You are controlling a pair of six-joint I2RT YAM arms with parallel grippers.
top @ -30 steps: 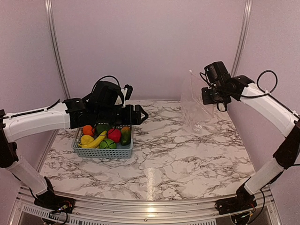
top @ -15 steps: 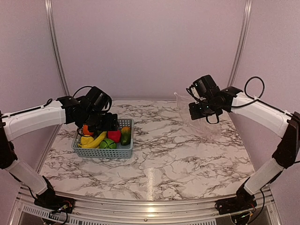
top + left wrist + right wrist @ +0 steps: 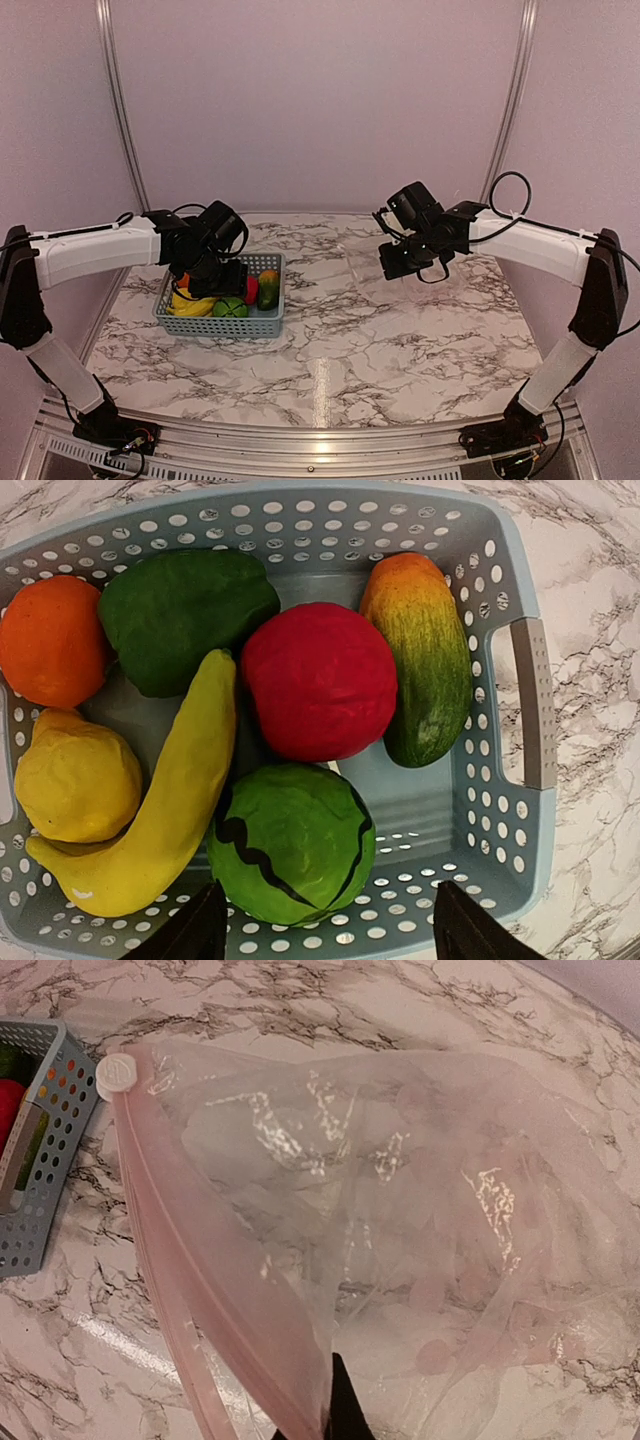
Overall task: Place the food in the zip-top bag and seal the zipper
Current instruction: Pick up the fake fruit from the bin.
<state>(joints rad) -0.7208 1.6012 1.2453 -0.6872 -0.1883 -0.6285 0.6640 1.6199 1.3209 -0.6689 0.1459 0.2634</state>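
the left claw [image 3: 325, 938] hangs over the basket [image 3: 530, 710], jaws apart and empty. the right claw [image 3: 336, 1412] is clamped on the zip-top bag [image 3: 400, 1210] by its zipper [image 3: 200, 1280], over the desk [image 3: 350, 350] just right of the basket. to pick well, drop on the melon [image 3: 290, 845] or apple [image 3: 318, 680], which sit highest, and close across the middle. the bag's mouth should face the basket. count: one melon, one apple, one orange [image 3: 50, 640], one pepper [image 3: 180, 605], one mango [image 3: 425, 650], one banana [image 3: 170, 810], one lemon [image 3: 75, 775], seven foods in all, plus one basket and one bag.
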